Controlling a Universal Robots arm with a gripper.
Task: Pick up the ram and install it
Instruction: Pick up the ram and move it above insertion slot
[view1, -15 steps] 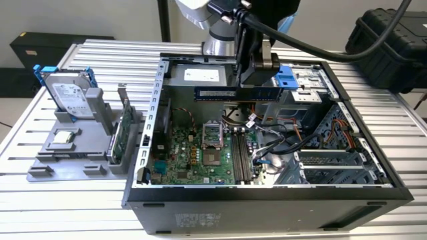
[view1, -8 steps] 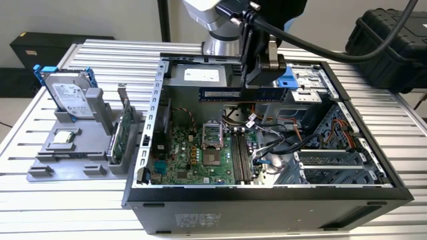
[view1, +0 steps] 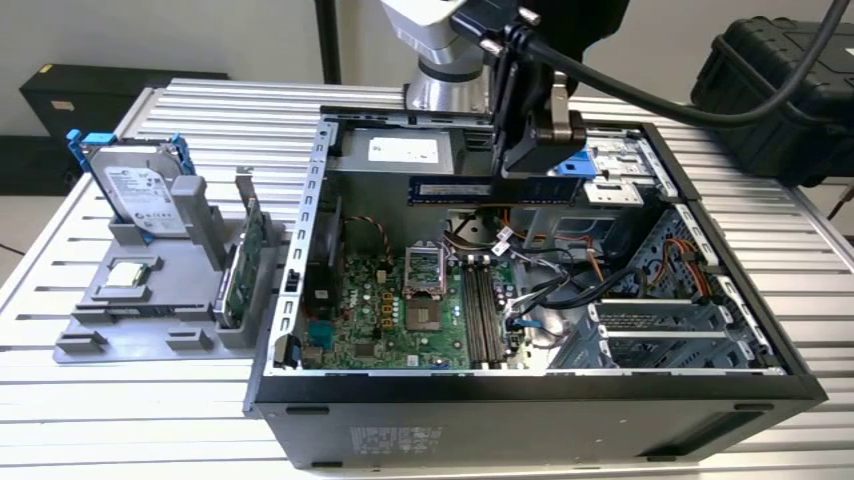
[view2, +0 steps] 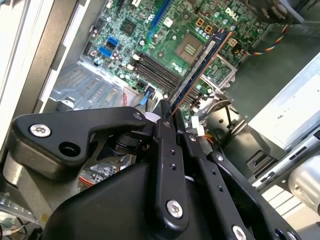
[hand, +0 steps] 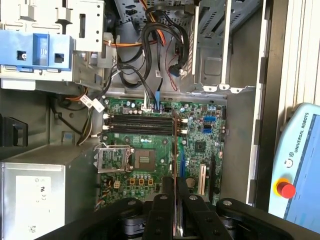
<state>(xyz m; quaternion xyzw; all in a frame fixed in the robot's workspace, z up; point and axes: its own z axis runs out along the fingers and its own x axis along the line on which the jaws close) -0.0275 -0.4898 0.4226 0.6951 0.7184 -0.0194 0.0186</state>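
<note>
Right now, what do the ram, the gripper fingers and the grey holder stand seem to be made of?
The ram: bluish circuit-board laminate, thin and flat. The fingers of the gripper, shut on it: matte black with bright screw heads, probably coated metal, possibly plastic. The grey stand: dull uniform grey, likely plastic.

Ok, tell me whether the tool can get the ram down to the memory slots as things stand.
Probably yes. The tool holds the ram above the open case, and the memory slots lie bare below it. Cables run beside the slots, not across them, so far as shows.
</note>
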